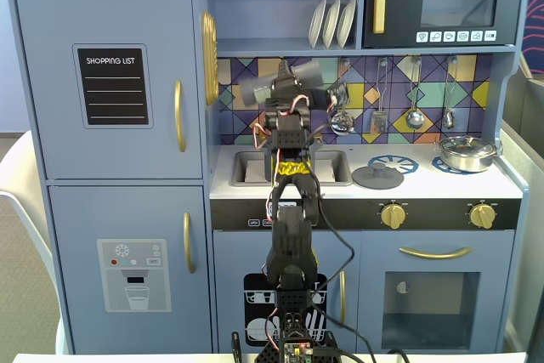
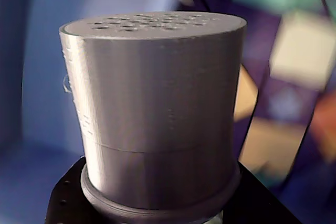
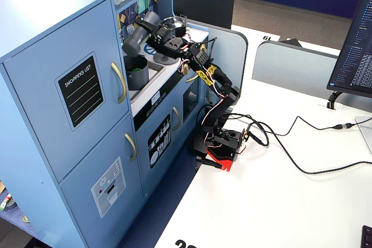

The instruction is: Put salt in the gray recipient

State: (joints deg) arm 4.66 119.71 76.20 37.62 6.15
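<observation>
My gripper [image 3: 154,29] is shut on the salt [image 3: 136,35], a dark-gray cylinder held tilted, with its capped end pointing down-left over the sink. The gray recipient [image 3: 138,72], a dark pot with green bits inside, stands in the sink just below that end. From the front, the salt [image 1: 259,88] is blurred and lies nearly level in front of the backsplash, and the arm hides the recipient. The wrist view is filled by the salt's lighter gray cap [image 2: 157,103] with its holes on top, and black jaws hug its base.
A shiny steel pan [image 1: 465,152] sits on the right burner and a flat gray lid [image 1: 377,177] on the left one. Utensils [image 1: 414,95] hang on the backsplash. The arm's base [image 3: 224,143] and cables [image 3: 290,137] lie on the white table.
</observation>
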